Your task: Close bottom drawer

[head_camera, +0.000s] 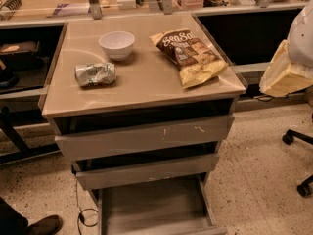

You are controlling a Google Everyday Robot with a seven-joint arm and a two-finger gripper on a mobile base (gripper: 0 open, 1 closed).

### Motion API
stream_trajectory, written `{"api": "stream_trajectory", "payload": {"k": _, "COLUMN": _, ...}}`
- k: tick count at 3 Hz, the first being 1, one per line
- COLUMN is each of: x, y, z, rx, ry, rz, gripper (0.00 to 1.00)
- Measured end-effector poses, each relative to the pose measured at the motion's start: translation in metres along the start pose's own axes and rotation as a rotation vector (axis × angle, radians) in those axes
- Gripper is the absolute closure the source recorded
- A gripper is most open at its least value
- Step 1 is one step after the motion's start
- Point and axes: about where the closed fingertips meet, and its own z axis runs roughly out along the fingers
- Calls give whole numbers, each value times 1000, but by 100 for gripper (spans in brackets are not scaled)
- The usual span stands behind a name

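The bottom drawer (151, 207) stands pulled out, lowest of three, under the middle drawer (146, 170). On the worktop (146, 89) lie a crushed can (95, 74), a bowl (117, 44) and a chip bag (190, 55). The hand (286, 75) hangs at the right edge, apart from the worktop; I cannot tell its state.
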Motion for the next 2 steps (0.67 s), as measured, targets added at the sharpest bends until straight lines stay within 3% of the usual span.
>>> {"api": "stream_trajectory", "payload": {"k": 1, "x": 1, "y": 4, "z": 3, "rx": -7, "ry": -4, "rz": -7, "gripper": 100}}
{"api": "stream_trajectory", "payload": {"k": 2, "x": 19, "y": 30, "z": 25, "rx": -27, "ry": 19, "rz": 41, "gripper": 100}}
